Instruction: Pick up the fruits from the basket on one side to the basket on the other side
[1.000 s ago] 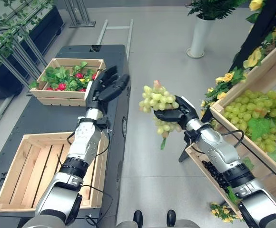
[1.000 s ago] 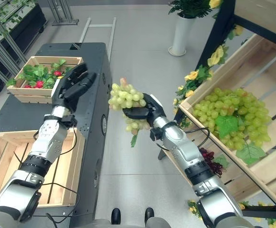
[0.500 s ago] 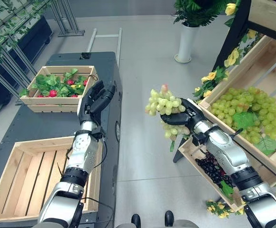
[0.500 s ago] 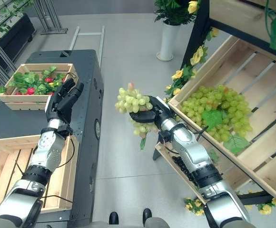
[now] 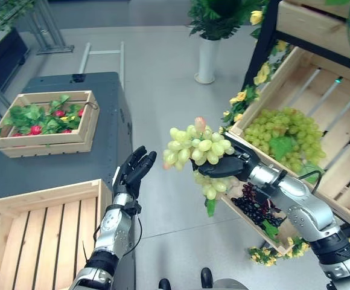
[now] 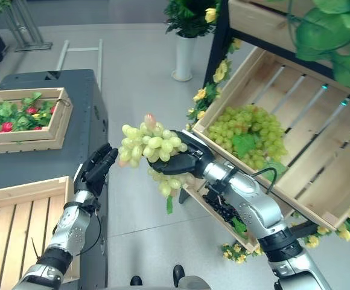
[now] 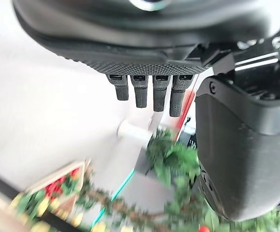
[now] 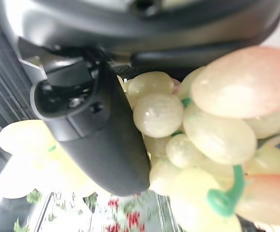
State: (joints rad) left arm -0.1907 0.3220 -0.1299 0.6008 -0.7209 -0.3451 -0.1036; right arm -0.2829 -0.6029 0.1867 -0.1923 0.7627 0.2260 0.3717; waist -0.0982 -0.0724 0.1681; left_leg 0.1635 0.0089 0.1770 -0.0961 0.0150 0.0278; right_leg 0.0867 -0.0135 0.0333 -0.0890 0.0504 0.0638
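Right hand (image 5: 226,164) clamped on grape bunch (image 5: 196,148), carried in air over floor, between shelf crate (image 5: 320,151) with more grapes and counter (image 5: 111,130). Left hand (image 5: 133,172) fingers straight, apart, holding nothing, raised near counter edge. Shelf crate with more grapes looks like target. Judgement: swing bunch back above crate rim, keep grip firm on stem side, lower inside before release; dangling lower grapes may snag rim.
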